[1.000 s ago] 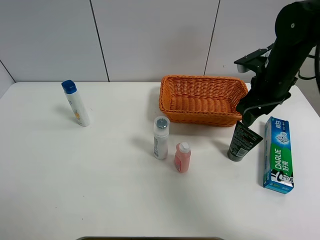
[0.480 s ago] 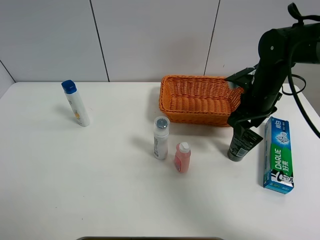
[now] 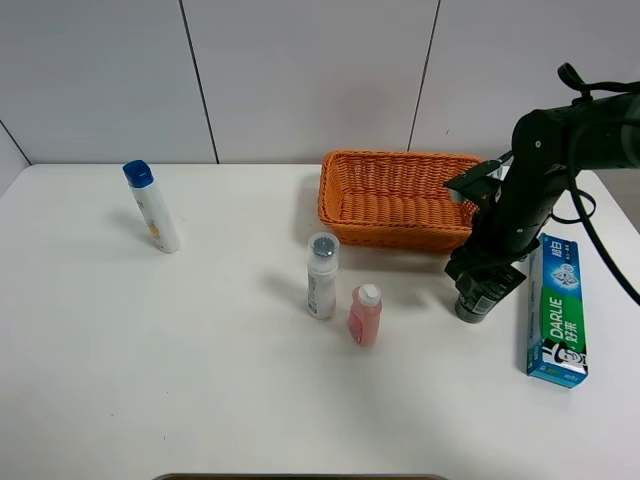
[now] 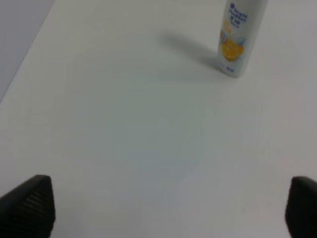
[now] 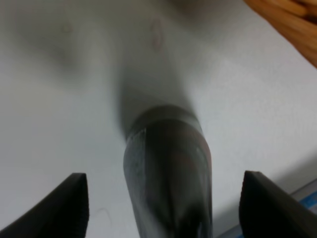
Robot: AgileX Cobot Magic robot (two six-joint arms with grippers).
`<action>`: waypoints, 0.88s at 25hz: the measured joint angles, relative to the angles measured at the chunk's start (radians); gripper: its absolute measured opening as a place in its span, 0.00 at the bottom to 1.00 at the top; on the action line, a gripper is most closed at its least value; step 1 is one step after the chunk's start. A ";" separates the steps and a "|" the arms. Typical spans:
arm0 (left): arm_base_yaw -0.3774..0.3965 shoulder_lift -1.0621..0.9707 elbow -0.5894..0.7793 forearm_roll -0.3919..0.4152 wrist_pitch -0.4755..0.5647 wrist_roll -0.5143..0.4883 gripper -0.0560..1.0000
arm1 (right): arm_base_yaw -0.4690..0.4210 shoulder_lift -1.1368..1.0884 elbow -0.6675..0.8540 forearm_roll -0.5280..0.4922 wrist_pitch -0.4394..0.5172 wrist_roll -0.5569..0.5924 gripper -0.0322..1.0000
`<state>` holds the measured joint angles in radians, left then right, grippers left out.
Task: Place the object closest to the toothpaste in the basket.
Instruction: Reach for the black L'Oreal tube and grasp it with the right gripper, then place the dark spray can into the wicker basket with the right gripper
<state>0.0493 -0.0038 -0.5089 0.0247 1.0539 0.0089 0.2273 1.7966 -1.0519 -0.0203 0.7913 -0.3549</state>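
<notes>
The green and blue toothpaste box lies flat at the right of the table. The thing closest to it is a dark tube standing on its cap just left of the box. My right gripper is down over the top of the tube. In the right wrist view the tube stands between the two spread fingers, and the gripper is open around it. The orange wicker basket stands behind the tube. My left gripper is open and empty over bare table.
A white bottle with a blue cap stands at the far left and shows in the left wrist view. A clear bottle with a grey cap and a small pink bottle stand in front of the basket.
My right arm has come down and slightly left, bringing the open gripper from above the tube to around its top. The tube and the other objects have not moved.
</notes>
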 joint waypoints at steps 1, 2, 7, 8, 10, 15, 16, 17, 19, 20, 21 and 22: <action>0.000 0.000 0.000 0.000 0.000 0.000 0.94 | 0.000 0.000 0.001 0.000 -0.008 0.000 0.68; 0.000 0.000 0.000 0.000 0.000 0.000 0.94 | 0.000 0.000 0.001 -0.001 -0.018 -0.001 0.67; 0.000 0.000 0.000 0.000 0.000 0.000 0.94 | 0.000 0.000 0.002 -0.001 -0.030 -0.001 0.61; 0.000 0.000 0.000 0.000 0.000 0.000 0.94 | 0.000 0.000 0.002 -0.001 -0.030 -0.001 0.60; 0.000 0.000 0.000 0.000 0.000 0.000 0.94 | 0.000 0.000 0.002 -0.001 -0.030 -0.001 0.55; 0.000 0.000 0.000 0.000 0.000 0.000 0.94 | 0.000 0.000 0.002 -0.001 -0.024 -0.001 0.44; 0.000 0.000 0.000 0.000 0.000 0.000 0.94 | 0.000 0.000 0.002 -0.001 -0.020 -0.001 0.41; 0.000 0.000 0.000 0.000 0.000 0.000 0.94 | 0.000 0.000 0.002 -0.001 -0.016 -0.001 0.38; 0.000 0.000 0.000 0.000 0.000 0.000 0.94 | 0.000 0.000 0.002 -0.001 -0.009 -0.001 0.33; 0.000 0.000 0.000 0.000 0.000 0.000 0.94 | 0.000 0.000 0.002 -0.001 -0.007 -0.001 0.30; 0.000 0.000 0.000 0.000 0.000 0.000 0.94 | 0.000 0.000 0.002 -0.001 -0.006 -0.001 0.29; 0.000 0.000 0.000 0.000 0.000 0.000 0.94 | 0.000 0.000 0.002 -0.001 -0.006 -0.001 0.28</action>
<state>0.0493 -0.0038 -0.5089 0.0247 1.0539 0.0089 0.2273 1.7966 -1.0501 -0.0213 0.7855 -0.3561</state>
